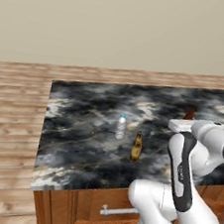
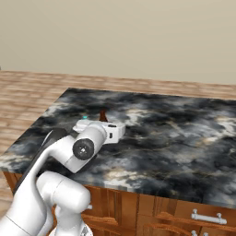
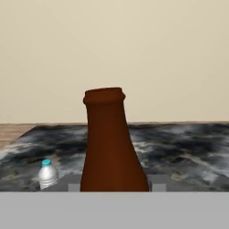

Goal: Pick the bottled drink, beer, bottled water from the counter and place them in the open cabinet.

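Gripper (image 3: pixel 114 185) clamped on upright drink (image 3: pixel 112 147) above counter (image 1: pixel 82 125); water (image 1: pixel 121 126) and beer (image 1: pixel 136 146) standing near each other.

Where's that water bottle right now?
In the left base view the water bottle stands upright mid-counter, just behind and left of the beer.

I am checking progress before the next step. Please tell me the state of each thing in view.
bottled drink: upright, clamped between the tool fingers
tool: shut on the bottled drink
beer: upright on the counter, untouched
bottled water: upright on the counter, cap on, untouched
counter: still bears the beer and the bottled water
drawer: closed
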